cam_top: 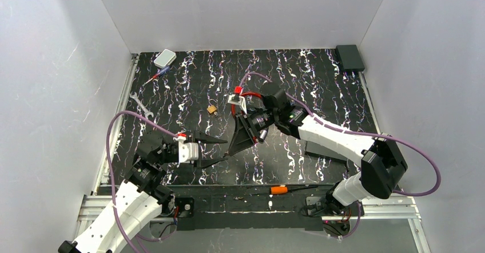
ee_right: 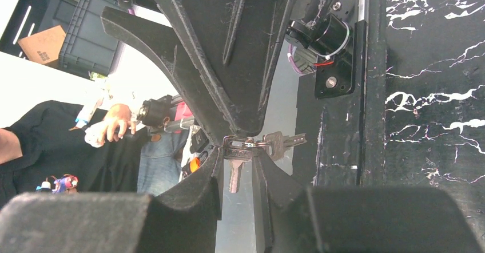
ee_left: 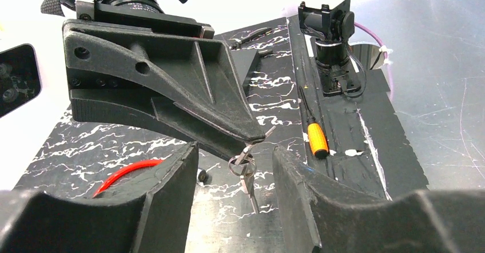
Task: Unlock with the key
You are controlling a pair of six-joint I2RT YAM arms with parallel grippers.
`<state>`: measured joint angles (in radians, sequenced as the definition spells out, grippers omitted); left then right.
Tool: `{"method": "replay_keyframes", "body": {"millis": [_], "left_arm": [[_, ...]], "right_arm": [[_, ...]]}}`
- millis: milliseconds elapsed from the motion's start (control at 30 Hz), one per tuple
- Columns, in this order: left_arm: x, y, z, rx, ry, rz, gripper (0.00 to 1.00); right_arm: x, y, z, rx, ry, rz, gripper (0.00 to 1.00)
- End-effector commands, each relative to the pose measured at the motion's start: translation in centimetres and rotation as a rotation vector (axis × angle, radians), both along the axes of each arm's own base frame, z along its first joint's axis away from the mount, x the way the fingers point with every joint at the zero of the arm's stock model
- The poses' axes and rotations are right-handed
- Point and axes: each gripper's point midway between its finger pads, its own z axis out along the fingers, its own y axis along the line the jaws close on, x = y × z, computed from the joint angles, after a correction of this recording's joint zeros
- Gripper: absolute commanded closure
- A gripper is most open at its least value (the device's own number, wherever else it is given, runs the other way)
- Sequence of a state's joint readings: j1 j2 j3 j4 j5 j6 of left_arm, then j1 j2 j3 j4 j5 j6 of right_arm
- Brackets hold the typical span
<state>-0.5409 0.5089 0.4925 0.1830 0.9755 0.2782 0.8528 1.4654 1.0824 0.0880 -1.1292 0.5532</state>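
My right gripper (cam_top: pixel 231 151) is shut on the head of a small silvery key (ee_right: pixel 234 150). The blade points down between its fingers. A ring with a second key (ee_right: pixel 282 143) hangs from the first. In the left wrist view the ring and the hanging key (ee_left: pixel 247 174) dangle below the right gripper's tip, between my left fingers (ee_left: pixel 171 196). My left gripper (cam_top: pixel 222 151) is open, one finger on each side of the keys, not touching them. The little brass padlock (cam_top: pixel 212 109) lies on the mat further back, apart from both grippers.
A silver wrench (cam_top: pixel 140 105) lies at the left. An orange-handled screwdriver (cam_top: pixel 280 189) lies by the near edge. A white box (cam_top: pixel 165 58) and a black box (cam_top: pixel 349 57) sit at the back corners. A red cable (cam_top: pixel 245 94) loops near the right wrist.
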Motion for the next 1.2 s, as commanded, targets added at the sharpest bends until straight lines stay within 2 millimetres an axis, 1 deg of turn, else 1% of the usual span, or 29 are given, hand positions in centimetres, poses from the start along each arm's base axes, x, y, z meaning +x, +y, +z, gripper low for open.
{"method": "replay_keyframes", "body": {"millis": [0, 367, 567, 633, 733, 800, 867, 1033, 1167], "left_arm": [[-0.4, -0.2, 0.8, -0.026, -0.034, -0.031, 0.53], [-0.5, -0.6, 0.0, -0.014, -0.003, -0.057, 0.58], [-0.5, -0.8, 0.0, -0.014, 0.013, -0.068, 0.66], [-0.5, -0.9, -0.1, -0.014, 0.014, -0.070, 0.70], [-0.7, -0.9, -0.2, -0.014, 0.016, -0.076, 0.81], [-0.9, -0.9, -0.2, -0.015, 0.017, -0.085, 0.85], [-1.1, -0.9, -0.2, -0.017, 0.017, -0.096, 0.85], [-1.5, -0.8, -0.3, -0.025, 0.010, -0.102, 0.71], [-1.8, -0.8, -0.4, -0.024, 0.011, -0.115, 0.65]], "right_arm": [[-0.4, 0.1, 2.1, 0.082, -0.055, 0.032, 0.99], [-0.7, 0.3, 2.8, 0.104, -0.066, 0.049, 0.99], [-0.9, 0.3, 2.9, 0.110, -0.070, 0.055, 0.99], [-0.9, 0.3, 3.0, 0.111, -0.071, 0.055, 0.99], [-0.9, 0.4, 3.0, 0.113, -0.069, 0.053, 0.99], [-0.9, 0.5, 3.1, 0.117, -0.067, 0.049, 0.99], [-0.8, 0.6, 3.3, 0.123, -0.066, 0.041, 0.99], [-0.5, 0.9, 3.5, 0.130, -0.062, 0.026, 0.99], [-0.4, 1.0, 3.8, 0.137, -0.061, 0.020, 0.99]]}}
